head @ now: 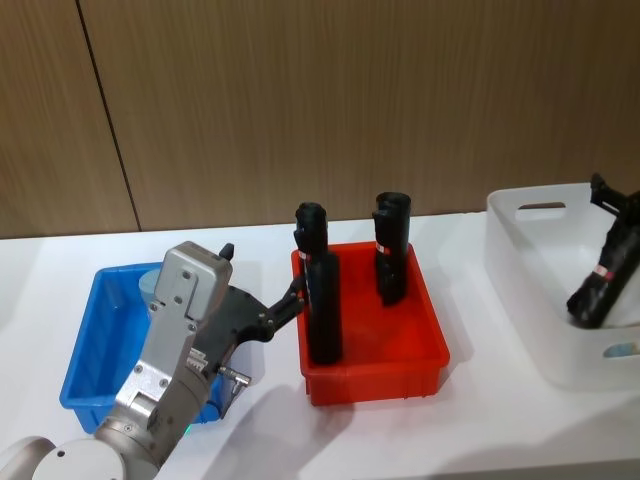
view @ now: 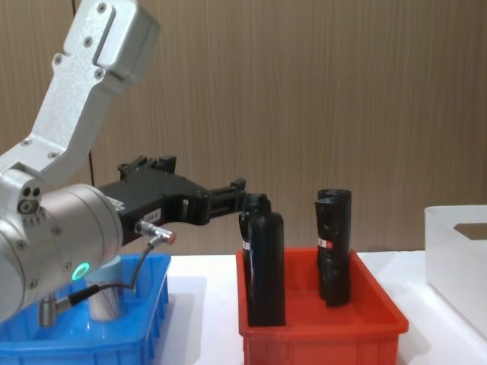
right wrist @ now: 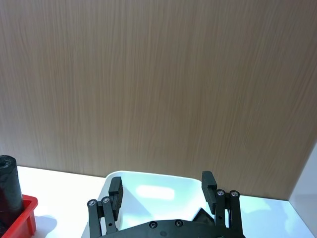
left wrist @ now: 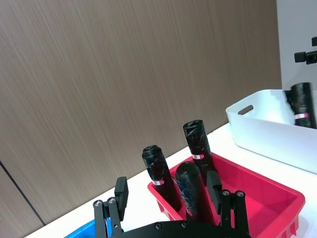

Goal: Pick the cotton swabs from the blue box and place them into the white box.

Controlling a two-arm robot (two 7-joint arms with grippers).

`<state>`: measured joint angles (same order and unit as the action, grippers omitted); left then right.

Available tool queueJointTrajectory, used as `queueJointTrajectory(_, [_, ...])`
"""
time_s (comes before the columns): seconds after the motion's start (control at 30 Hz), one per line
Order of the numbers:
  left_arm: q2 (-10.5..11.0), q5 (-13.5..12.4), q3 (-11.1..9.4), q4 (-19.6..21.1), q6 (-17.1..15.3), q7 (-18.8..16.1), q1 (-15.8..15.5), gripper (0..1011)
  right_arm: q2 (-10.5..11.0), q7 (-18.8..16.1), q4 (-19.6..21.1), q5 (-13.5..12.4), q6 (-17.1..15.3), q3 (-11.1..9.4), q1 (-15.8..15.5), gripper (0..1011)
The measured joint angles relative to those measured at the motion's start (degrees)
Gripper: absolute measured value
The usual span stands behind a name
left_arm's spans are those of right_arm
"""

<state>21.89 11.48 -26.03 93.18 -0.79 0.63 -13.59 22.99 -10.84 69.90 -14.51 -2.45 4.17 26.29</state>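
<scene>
A tub of cotton swabs point(head: 153, 285) with a pale lid stands at the back of the blue box point(head: 88, 345); it is also in the chest view point(view: 106, 295). My left gripper point(head: 263, 270) hangs open and empty above the blue box's right edge, fingers point(left wrist: 214, 184) pointing toward the red bin. At far right the white box point(head: 540, 300) holds a leaning black bottle point(head: 603, 280) and a pale round lid point(head: 621, 350) low by its near wall. My right gripper point(right wrist: 161, 182) is open over the white box point(right wrist: 148, 191), nothing between its fingers.
A red bin point(head: 375, 375) sits between the two boxes with three tall black bottles point(head: 322, 300) point(head: 391, 250) standing in it, close to the left gripper's fingertips. A wood-panel wall runs behind the white table point(head: 480, 430).
</scene>
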Motion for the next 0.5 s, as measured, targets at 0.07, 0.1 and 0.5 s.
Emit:
queueJointTrajectory(0.07, [0.0, 0.0, 0.0, 0.0, 0.0, 0.0, 0.0, 1004, 0.0, 0.0, -0.1, 0.0, 0.0, 0.0, 0.0, 1001])
queueJointTrajectory(0.1, [0.0, 0.0, 0.0, 0.0, 0.0, 0.0, 0.0, 1004, 0.0, 0.0, -0.1, 0.0, 0.1, -0.1, 0.0, 1001])
queueJointTrajectory(0.5, [0.0, 0.0, 0.0, 0.0, 0.0, 0.0, 0.0, 1004, 0.1, 0.0, -0.3, -0.1, 0.2, -0.2, 0.1, 1001])
